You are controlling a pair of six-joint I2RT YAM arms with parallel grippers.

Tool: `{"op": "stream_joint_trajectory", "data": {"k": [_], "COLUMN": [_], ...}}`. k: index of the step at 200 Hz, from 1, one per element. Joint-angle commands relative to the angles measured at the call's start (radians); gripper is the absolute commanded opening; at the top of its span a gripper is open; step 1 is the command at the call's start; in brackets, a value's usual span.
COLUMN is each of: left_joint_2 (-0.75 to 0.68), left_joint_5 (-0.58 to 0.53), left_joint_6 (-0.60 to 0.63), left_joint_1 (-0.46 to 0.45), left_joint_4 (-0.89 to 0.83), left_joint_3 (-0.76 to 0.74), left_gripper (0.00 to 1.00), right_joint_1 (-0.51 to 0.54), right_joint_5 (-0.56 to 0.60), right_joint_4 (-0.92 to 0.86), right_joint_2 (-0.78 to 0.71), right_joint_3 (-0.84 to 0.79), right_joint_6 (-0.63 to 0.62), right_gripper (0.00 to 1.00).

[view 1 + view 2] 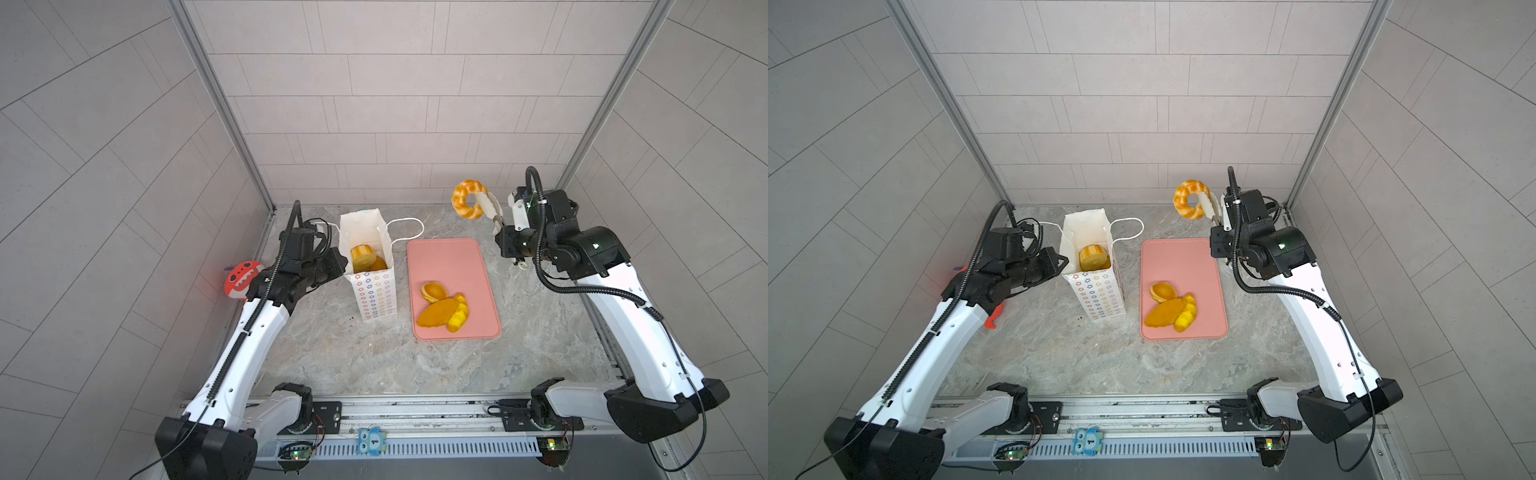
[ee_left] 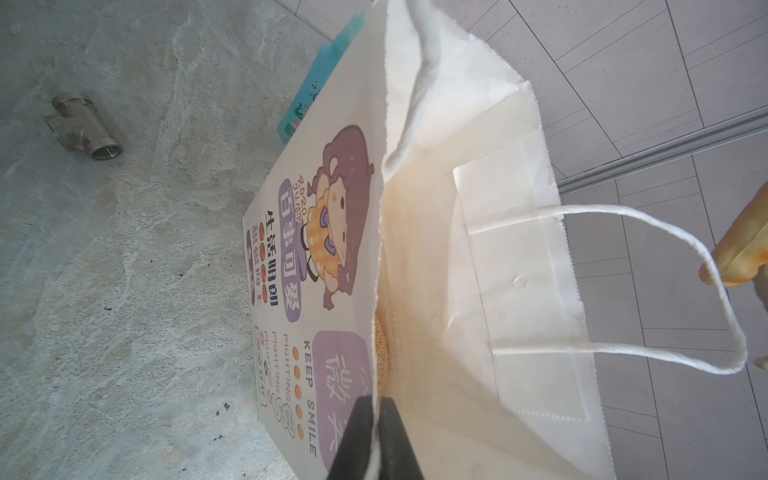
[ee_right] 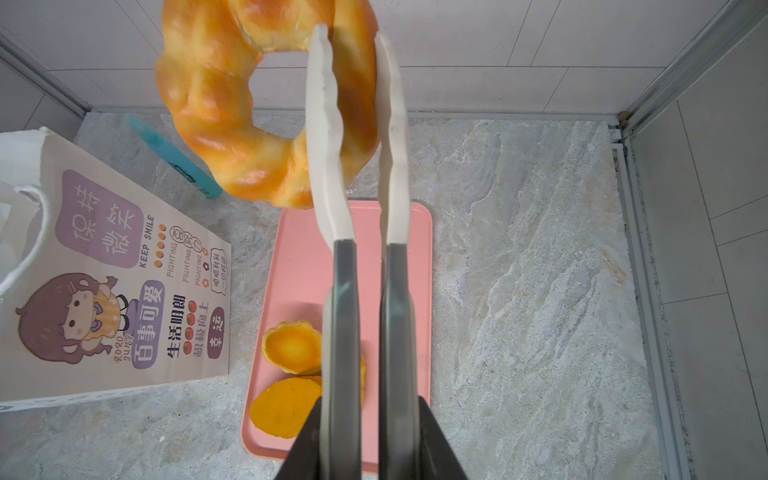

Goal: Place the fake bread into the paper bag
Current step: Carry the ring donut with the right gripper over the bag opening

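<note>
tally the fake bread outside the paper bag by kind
twisted ring, held in the right pincer: 1
tart, on the pink tray: 1
flat oval orange-brown bread, on the tray: 1
yellow pastry, on the tray: 1
total: 4

Open paper bag (image 1: 374,299) mouth — loaf (image 1: 360,254) (upright) inside.
</note>
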Motion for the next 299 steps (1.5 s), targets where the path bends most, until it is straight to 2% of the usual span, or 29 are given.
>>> {"op": "stream_joint_trajectory", "data": {"k": [1, 70, 129, 238, 299], "left_joint_2": [-0.01, -0.011, -0.01, -0.012, -0.013], "left_joint_5": [0.002, 0.002, 0.002, -0.001, 0.001], "left_joint_6": [-0.001, -0.001, -0.002, -0.001, -0.001], "left_joint_1": [-0.002, -0.001, -0.002, -0.002, -0.003], "left_joint_4": [0.0, 0.0, -0.001, -0.003, -0.003], "left_joint_3": [0.03, 0.032, 0.034, 0.033, 0.034], "left_gripper": [0.1, 0.1, 0.1, 0.1, 0.1], "right_joint_1": [-0.005, 0.001, 0.053, 0.323, 0.416], "right_joint_5": [-0.015, -0.118, -0.184, -0.014, 0.055], "right_joint_4": [0.012, 0.043, 0.063, 0.036, 0.002], "right_joint_2": [-0.035, -0.05, -0.027, 0.08, 0.151], "right_joint_3": [0.037, 0.078, 0.108, 0.217, 0.288], "right_joint_6": [0.001, 0.014, 0.034, -0.002, -0.029], "right_gripper": [0.29, 0.28, 0.28, 0.28, 0.27]}}
